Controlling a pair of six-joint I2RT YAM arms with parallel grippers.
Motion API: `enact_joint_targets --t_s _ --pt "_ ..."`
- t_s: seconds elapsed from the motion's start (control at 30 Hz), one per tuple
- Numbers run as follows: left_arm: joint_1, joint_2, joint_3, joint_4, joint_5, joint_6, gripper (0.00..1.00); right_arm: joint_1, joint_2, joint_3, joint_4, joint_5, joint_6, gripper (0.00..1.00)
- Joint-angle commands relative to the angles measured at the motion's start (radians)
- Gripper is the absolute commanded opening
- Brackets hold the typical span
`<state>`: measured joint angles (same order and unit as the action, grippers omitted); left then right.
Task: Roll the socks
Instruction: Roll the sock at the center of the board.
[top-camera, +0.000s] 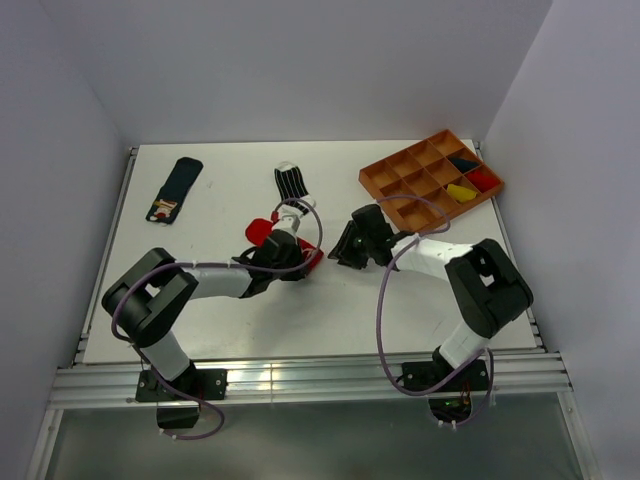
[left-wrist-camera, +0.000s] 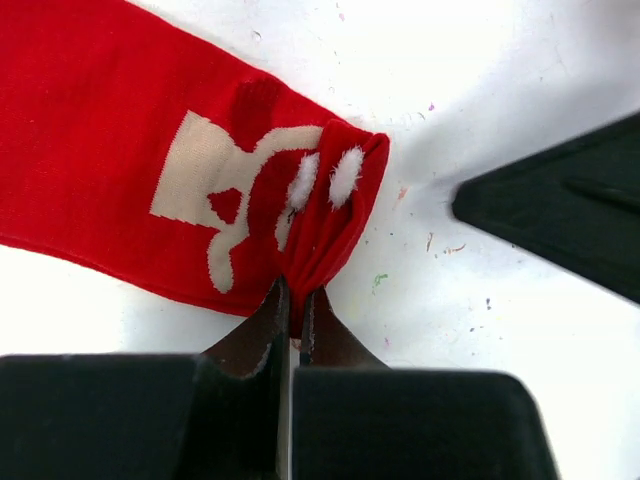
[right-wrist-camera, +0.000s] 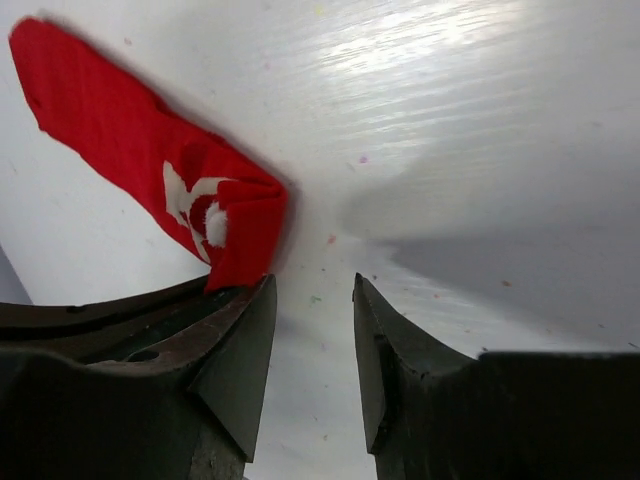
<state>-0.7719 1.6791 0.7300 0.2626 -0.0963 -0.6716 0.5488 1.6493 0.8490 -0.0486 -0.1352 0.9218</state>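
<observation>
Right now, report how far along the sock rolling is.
Done: no sock on the table looks rolled yet. In hand: the left gripper is shut on the folded end of the red sock, with the right gripper open just beside it. Left: finishing that roll, then the navy sock and the striped sock, both lying flat and untouched.

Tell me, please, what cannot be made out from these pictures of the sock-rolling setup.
Red sock: in the top external view the left gripper covers its middle; the left wrist view cuts it at the top and left edges.
Navy sock: cuff pattern too small, top external view.
Tray: contents too small to name, top external view.
Right gripper: fingers indistinct from above, too dark.
</observation>
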Motion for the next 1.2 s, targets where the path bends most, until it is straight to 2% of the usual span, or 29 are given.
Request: enact_joint_targets --t_s 0.0,0.37,0.7,1.17 --pt "0.013 -0.009 -0.006 0.004 0.087 -0.074 0.0 -0.013 -0.063 -0.062 0.113 0.04 0.08 0.45" --pt "0.056 -0.001 -0.032 0.056 0.178 -0.17 0.0 -0.013 0.058 -0.097 0.262 -0.017 0.153 0.43" --pt "0.066 0.028 -0.026 0.069 0.211 -0.186 0.0 -0.013 0.13 -0.076 0.288 -0.089 0.163 0.44" --pt "0.072 0.047 -0.023 0.079 0.248 -0.187 0.0 -0.013 0.196 -0.038 0.273 -0.095 0.152 0.41"
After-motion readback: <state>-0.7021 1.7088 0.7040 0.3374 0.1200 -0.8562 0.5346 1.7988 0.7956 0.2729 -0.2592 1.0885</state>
